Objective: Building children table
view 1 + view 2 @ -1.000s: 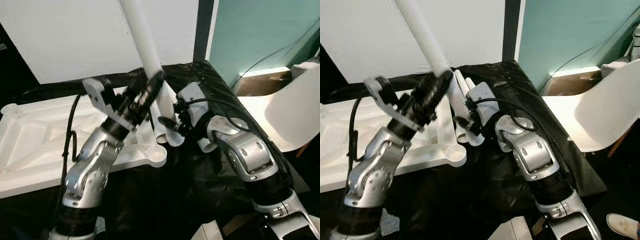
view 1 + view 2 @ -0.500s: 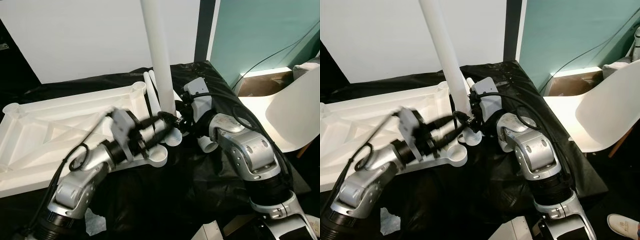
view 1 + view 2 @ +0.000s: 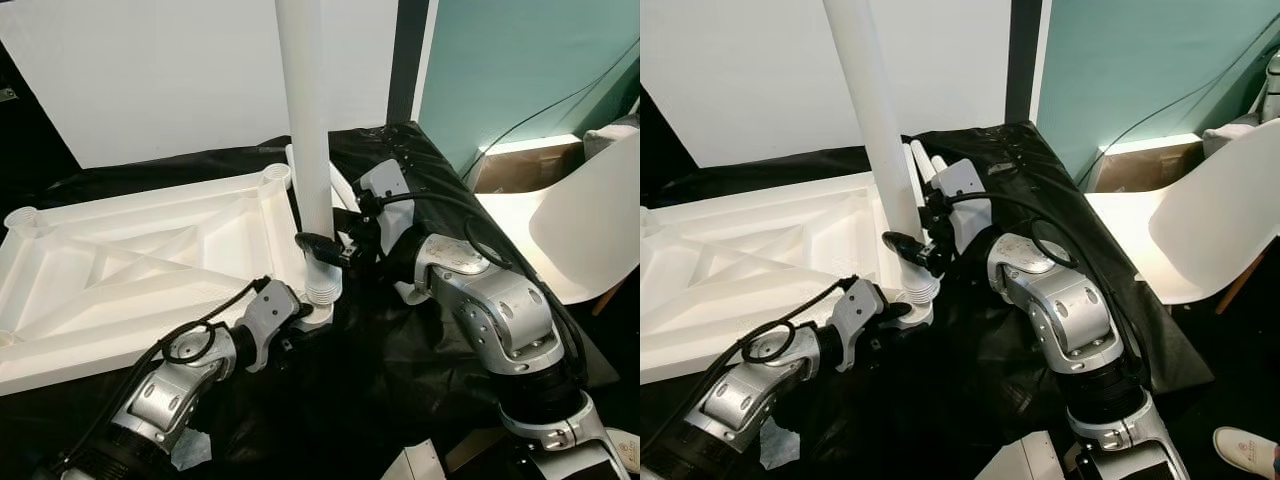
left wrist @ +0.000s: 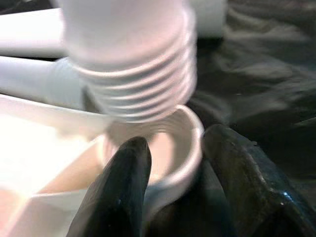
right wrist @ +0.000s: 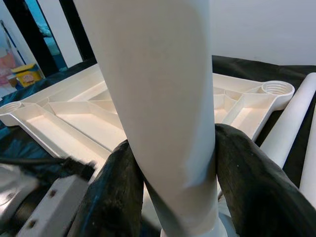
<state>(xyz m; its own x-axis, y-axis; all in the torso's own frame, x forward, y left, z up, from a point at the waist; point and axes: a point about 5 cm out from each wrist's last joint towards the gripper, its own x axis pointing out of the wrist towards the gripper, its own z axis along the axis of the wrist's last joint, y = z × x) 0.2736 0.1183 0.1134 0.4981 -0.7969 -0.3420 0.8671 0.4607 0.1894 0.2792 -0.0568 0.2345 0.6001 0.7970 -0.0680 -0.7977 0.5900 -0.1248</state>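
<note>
Black cloth (image 3: 400, 380) covers the work surface, bearing the upturned white tabletop (image 3: 130, 265).

Reaching in from the right with elbow bent, the right gripper (image 5: 170, 163) clamps the upright table leg (image 3: 305, 110) low on its shaft, threaded end just above the corner socket (image 4: 173, 143). Stretched low along the cloth, the left gripper (image 4: 182, 173) has its fingers spread either side of that socket's rim at the tabletop's near edge. Spare legs (image 3: 920, 160) lie just behind.
</note>
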